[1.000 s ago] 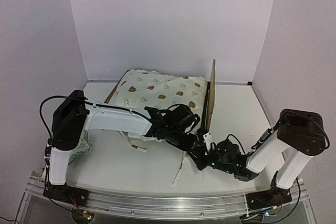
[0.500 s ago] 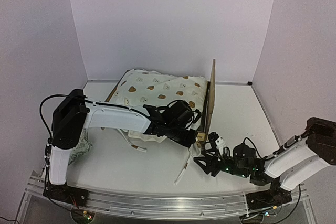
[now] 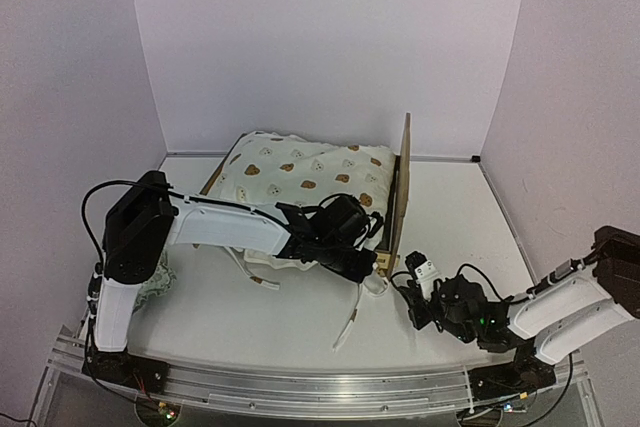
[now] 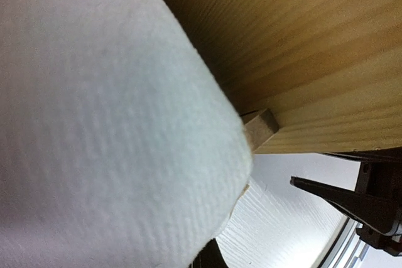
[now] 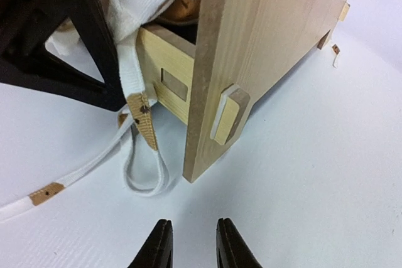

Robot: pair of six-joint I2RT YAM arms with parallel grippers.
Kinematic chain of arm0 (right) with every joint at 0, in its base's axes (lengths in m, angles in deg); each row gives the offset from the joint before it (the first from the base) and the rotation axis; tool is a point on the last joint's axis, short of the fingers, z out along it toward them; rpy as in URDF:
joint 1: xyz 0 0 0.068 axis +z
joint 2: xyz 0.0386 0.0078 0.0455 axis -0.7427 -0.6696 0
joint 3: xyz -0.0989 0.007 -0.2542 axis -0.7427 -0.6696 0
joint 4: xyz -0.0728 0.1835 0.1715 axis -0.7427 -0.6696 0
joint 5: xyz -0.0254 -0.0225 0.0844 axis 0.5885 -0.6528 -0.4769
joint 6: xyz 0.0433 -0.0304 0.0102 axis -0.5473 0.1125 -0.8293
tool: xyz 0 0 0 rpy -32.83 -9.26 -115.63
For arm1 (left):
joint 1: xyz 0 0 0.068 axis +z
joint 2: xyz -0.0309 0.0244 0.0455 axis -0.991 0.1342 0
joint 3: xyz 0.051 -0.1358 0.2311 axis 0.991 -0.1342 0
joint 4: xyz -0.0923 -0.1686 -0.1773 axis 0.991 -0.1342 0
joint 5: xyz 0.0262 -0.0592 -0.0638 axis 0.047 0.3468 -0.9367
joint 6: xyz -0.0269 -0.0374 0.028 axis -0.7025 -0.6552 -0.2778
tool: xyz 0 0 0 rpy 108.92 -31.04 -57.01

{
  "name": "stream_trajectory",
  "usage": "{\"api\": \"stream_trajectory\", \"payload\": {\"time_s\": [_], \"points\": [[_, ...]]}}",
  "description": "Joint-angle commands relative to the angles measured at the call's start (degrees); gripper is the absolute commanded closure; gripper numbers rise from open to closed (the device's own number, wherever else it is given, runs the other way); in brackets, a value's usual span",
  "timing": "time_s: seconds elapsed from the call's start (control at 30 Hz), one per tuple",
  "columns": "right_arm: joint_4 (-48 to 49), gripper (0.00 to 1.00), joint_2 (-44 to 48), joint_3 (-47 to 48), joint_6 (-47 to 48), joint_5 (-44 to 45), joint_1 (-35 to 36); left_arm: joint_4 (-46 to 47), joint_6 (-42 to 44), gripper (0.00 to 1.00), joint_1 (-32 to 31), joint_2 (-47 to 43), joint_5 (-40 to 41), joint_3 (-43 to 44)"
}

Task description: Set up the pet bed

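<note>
We see the white table [image 3: 250, 317] spreading wide in front of the pet bed [image 3: 403, 182], with the bear-print cover [image 3: 300, 172] heaped on top. The left gripper [image 3: 368, 263] is at the bed's near corner, jaws hidden; the right gripper [image 5: 193, 243] is just short of it, jaws slightly parted and empty.

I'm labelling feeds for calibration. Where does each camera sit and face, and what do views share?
Top external: above and behind, looking down at the bed; left arm and right arm show, left end effector at the bed.
Left wrist: pressed against the cover and bed wood; a dark finger lower right, whose unclear.
Right wrist: low over the table, facing the bed's corner and a tie; right end effector at bottom, left end effector upper left.
Shared: both wrist views see bed wood and cover.
</note>
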Motion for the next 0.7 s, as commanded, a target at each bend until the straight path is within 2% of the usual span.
{"api": "stream_trajectory", "payload": {"time_s": [0.0,0.13,0.33,0.67], "points": [[0.3,0.80,-5.9,5.6,2.9,3.6,0.0,1.4,0.6,1.00,0.2,0.6,-0.6,1.6],[2.6,0.85,-10.5,8.2,3.8,4.5,0.0,1.1,0.6,1.00,0.2,0.4,-0.8,1.4],[5.9,0.87,-15.4,10.5,6.1,3.8,0.0,1.1,0.7,1.00,0.3,0.2,-0.8,1.0],[11.6,0.87,-19.6,11.6,7.4,-4.0,-0.8,0.9,0.9,1.00,0.2,-0.3,-1.0,0.7]]}}
